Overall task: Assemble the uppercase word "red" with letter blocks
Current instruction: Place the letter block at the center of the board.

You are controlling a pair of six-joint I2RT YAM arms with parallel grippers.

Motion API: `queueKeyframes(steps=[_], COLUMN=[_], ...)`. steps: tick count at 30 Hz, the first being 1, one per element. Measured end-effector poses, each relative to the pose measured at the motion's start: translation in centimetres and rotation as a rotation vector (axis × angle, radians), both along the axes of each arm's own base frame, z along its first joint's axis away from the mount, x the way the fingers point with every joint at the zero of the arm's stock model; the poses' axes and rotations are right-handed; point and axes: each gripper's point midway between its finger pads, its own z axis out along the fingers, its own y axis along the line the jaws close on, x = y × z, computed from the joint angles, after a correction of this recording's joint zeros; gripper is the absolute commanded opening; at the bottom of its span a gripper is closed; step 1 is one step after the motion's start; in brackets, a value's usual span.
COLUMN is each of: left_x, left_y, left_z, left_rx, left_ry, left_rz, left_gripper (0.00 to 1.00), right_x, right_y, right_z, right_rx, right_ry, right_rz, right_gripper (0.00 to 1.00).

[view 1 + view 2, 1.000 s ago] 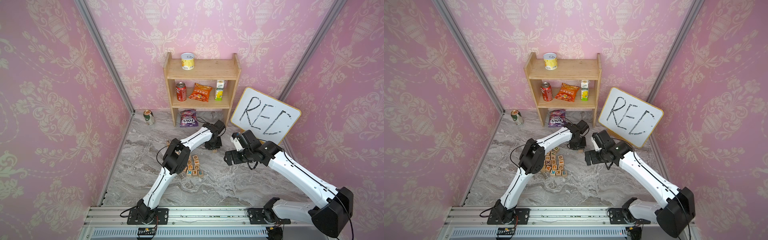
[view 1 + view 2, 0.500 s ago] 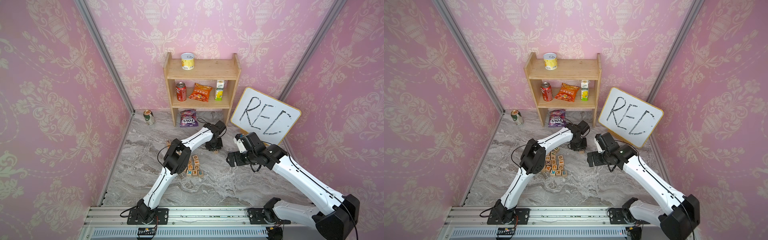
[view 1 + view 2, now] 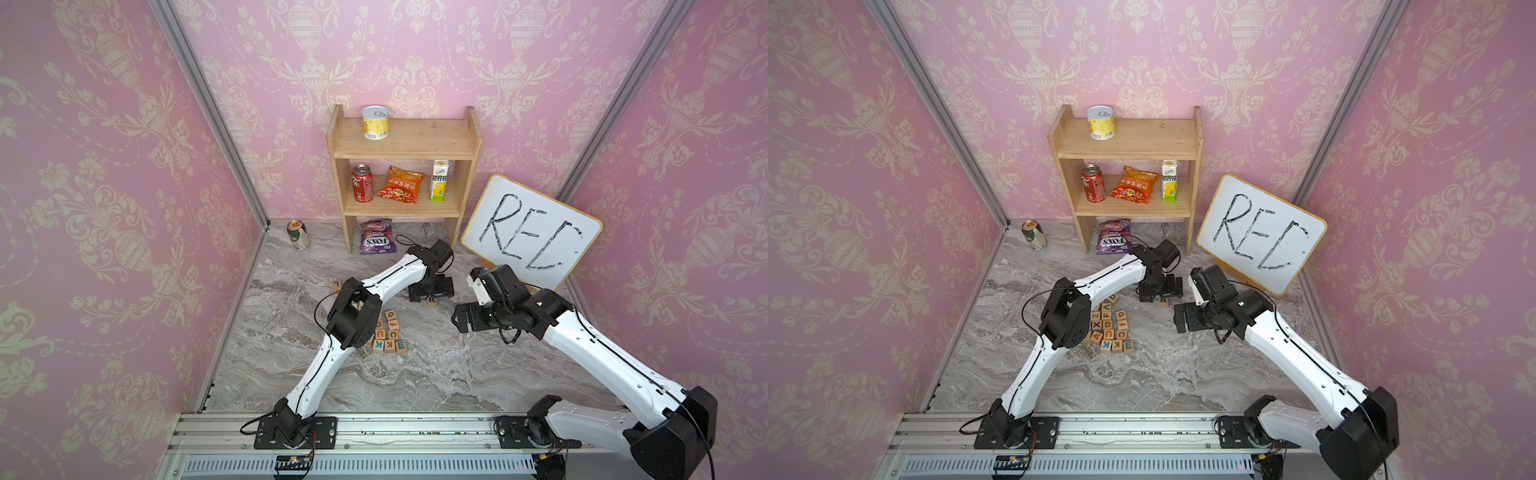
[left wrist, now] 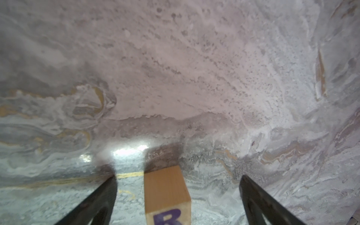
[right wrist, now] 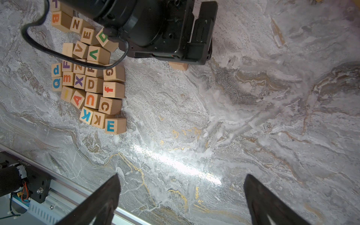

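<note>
Hanging low over the counter (image 3: pixel 415 382) with the left gripper (image 4: pixel 177 176), holding both dark fingers (image 4: pixel 101 194) wide apart and gripping nothing. Straddling the R block (image 4: pixel 166 194) from above, leaving bare marble between the wood and each finger. Lying flat on the counter there, showing a purple R on the upward face in the left wrist view. Sitting toward the back edge of the counter, in front of the shelf (image 3: pixel 405 141) and near the whiteboard (image 3: pixel 532 232), well apart from the other letter blocks (image 3: pixel 388 336). Peeking out from under the gripper's black body in both top views.

Hovering higher above the counter with the right gripper (image 5: pixel 181 176), likewise spreading its fingers wide and carrying nothing, with only bare marble showing between them. Pointing toward the middle of the counter in both top views, between the whiteboard and the cluster of blocks, touching neither.

Crowding together near the middle of the counter, a little toward its left edge, in uneven touching rows, and partly hiding under the left arm's elbow (image 3: pixel 353 318). Showing, in the right wrist view, a blue E block (image 5: pixel 115 126) at the corner of the cluster nearest the front edge, a green D block (image 5: pixel 104 38) sitting askew at the far end against the arm, and a brown E block (image 5: pixel 88 36) just beside it.
</note>
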Motion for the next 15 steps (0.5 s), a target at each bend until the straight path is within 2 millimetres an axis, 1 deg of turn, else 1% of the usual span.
queueKeyframes(steps=[6, 9, 15], left_x=[-1.3, -2.1, -3.7], left_y=[1.3, 2.2, 4.1], left_z=[0.1, 0.6, 2.3], left_rx=[0.032, 0.045, 0.056], left_ry=[0.015, 0.016, -0.004], left_rz=[-0.021, -0.028, -0.026], left_gripper=[0.99, 0.99, 0.99], right_x=[0.0, 0.0, 0.3], right_y=[0.2, 0.4, 0.7], right_z=[0.0, 0.0, 0.3], right_rx=[0.011, 0.026, 0.053], right_ry=[0.005, 0.010, 0.004], right_rz=[-0.002, -0.011, -0.029], right_gripper=[1.00, 1.00, 1.00])
